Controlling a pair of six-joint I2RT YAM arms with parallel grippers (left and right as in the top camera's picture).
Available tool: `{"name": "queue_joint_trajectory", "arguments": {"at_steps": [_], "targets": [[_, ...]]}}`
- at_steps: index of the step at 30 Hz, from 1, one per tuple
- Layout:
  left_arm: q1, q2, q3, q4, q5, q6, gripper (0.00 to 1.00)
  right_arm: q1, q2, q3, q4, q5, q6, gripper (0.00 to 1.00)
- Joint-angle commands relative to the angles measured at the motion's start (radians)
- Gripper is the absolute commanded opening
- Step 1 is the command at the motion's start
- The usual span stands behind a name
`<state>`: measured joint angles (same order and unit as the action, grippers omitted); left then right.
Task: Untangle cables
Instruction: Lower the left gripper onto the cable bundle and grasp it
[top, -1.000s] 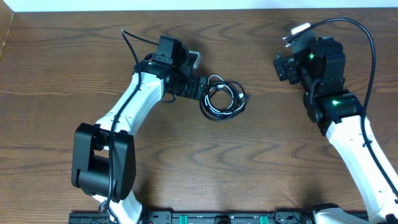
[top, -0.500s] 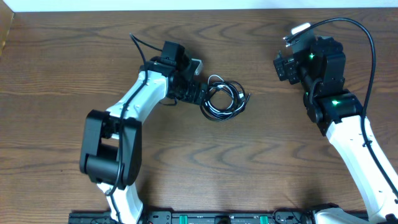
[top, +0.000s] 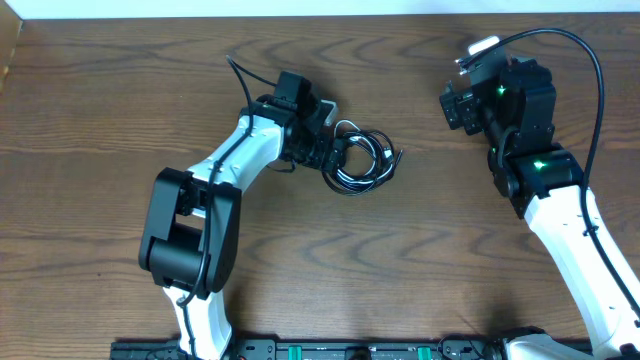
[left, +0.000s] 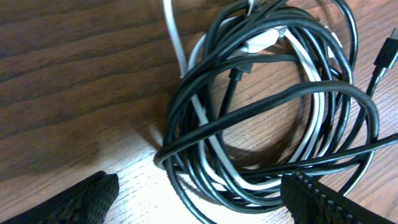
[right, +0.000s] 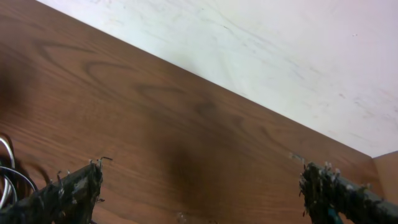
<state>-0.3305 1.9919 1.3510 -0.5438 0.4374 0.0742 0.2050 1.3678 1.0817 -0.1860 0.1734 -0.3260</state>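
The left hand (top: 328, 152) stands wide open, its dark fingers (left: 87, 199) spread to either side of the near edge of the cables (left: 267, 112). The cables, black cords and a white one wound into a loose coil, lie on the counter (top: 120, 90) just ahead of that hand. The right hand (top: 462, 102) is open too, empty, well apart from the coil.

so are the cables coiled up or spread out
Coiled up: the cables lie in one tangled bundle, black cords looped with a white one.
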Motion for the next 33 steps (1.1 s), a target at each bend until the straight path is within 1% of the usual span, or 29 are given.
{"name": "queue_joint_trajectory", "arguments": {"at_steps": [1,8,21,23,26,27,29,30,32,33], "targets": [[-0.018,0.015,0.015,0.003,-0.047,-0.024,0.89,0.008,0.007,0.019,0.002,0.008,-0.013,0.99],[-0.043,0.025,0.015,0.007,-0.117,-0.05,0.88,0.008,0.007,0.019,0.002,0.008,-0.013,0.99],[-0.068,0.101,0.014,0.01,-0.106,-0.05,0.88,0.008,0.006,0.019,0.002,0.008,-0.02,0.99],[-0.07,0.101,0.015,0.014,-0.106,-0.05,0.78,0.008,0.006,0.019,0.003,0.008,-0.02,0.99],[-0.07,0.101,0.019,0.013,-0.11,-0.05,0.53,0.008,0.006,0.019,0.002,0.008,-0.02,0.99],[-0.07,0.101,0.019,0.013,-0.111,-0.05,0.48,0.008,0.006,0.019,0.003,0.008,-0.02,0.99],[-0.07,0.101,0.019,0.01,-0.114,-0.05,0.2,0.008,0.006,0.019,0.002,0.008,-0.02,0.99],[-0.07,0.101,0.019,0.009,-0.114,-0.05,0.14,0.008,0.006,0.019,0.002,0.008,-0.02,0.99],[-0.07,0.101,0.019,0.005,-0.118,-0.05,0.08,0.008,0.006,0.019,0.002,0.008,-0.02,0.99],[-0.07,0.101,0.019,0.002,-0.12,-0.05,0.08,0.008,0.006,0.019,0.002,0.008,-0.02,0.99]]}}
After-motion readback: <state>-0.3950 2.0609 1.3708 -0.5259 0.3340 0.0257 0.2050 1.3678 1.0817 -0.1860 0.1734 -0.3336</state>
